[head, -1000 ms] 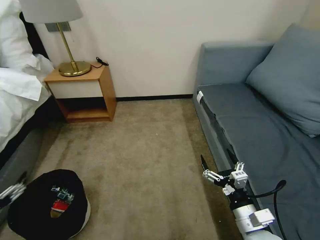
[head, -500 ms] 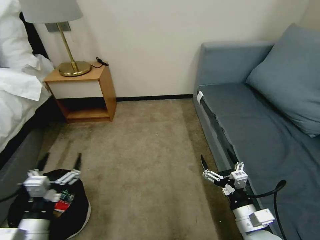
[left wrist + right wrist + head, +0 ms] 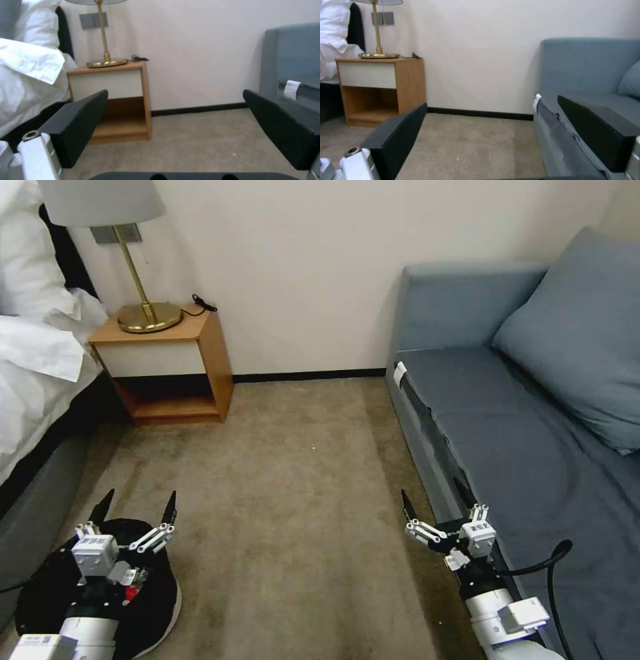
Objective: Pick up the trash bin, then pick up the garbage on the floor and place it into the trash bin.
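The trash bin, lined with a black bag and showing a whitish base, stands on the carpet at the lower left. My left arm reaches over it. The left gripper is open above the bin's far rim, with nothing between its fingers. Beside the wrist, a small red scrap of garbage shows inside the bin. My right gripper hangs open and empty at the lower right, close to the sofa's front edge. Its fingers are spread wide.
A blue-grey sofa with a cushion runs along the right. A wooden nightstand with a brass lamp stands against the far wall. A bed with white linen lies at the left. Bare carpet stretches between them.
The left arm has come in from the lower left edge and now lies over the bin, its open gripper a little farther right than half a second ago. The right arm has stayed put.
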Robot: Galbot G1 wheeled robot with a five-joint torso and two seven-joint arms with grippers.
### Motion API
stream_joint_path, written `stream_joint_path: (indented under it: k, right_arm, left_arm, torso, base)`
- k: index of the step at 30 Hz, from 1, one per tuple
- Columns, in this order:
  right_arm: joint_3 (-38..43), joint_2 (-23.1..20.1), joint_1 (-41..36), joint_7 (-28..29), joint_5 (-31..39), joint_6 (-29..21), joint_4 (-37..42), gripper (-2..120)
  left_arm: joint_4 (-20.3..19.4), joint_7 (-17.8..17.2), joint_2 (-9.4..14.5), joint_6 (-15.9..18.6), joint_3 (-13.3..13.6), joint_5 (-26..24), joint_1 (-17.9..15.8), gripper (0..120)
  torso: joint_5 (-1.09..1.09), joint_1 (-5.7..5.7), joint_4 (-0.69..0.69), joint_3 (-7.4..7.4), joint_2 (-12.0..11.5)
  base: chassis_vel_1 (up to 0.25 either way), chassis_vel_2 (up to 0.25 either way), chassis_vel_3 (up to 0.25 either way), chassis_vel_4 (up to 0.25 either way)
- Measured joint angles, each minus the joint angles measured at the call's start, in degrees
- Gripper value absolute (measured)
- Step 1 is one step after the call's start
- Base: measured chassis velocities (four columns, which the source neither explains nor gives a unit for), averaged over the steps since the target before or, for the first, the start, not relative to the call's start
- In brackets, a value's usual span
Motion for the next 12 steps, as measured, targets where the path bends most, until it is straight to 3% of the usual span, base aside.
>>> stream_joint_path:
  k: [12]
  right_arm:
    - [0.0,0.0,0.0,0.0,0.0,0.0,0.0,100]
  left_arm:
    - [0.06,-0.04,0.03,0.22,-0.13,-0.17,-0.04,100]
  torso:
    - [0.0,0.0,0.0,0.0,0.0]
  base:
    - [0.0,0.0,0.0,0.0]
